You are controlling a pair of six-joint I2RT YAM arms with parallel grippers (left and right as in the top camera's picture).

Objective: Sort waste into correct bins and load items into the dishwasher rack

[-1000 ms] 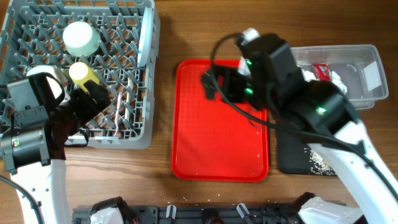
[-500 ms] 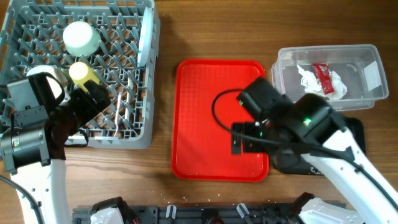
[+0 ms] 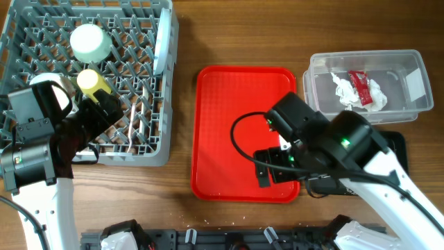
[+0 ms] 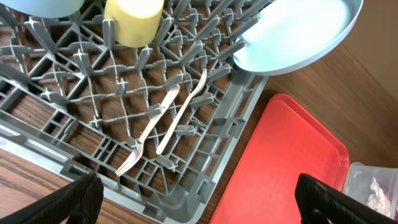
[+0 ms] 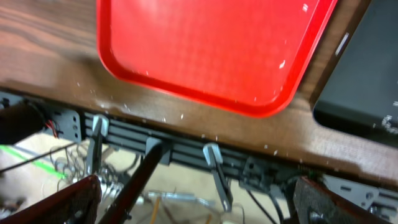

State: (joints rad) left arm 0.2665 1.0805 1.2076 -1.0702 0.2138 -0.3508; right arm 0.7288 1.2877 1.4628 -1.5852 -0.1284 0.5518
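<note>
Both hands gape wide and empty: left gripper (image 4: 199,202), right gripper (image 5: 199,205). Your right arm hides most of the black tray (image 3: 394,142). The white fork (image 4: 149,127) and spoon (image 4: 182,112) lie flat in the grey rack (image 4: 233,134).

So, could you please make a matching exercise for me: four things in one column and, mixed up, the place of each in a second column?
Things:
1. sauce packet
2. fork
3. plate
4. black tray

Places:
A. on the table beside the red tray
B. leaning on its edge at the side of the rack
C. inside the clear tub
D. lying flat on the rack's grid

Pairs: 1-C, 2-D, 3-B, 4-A
</note>
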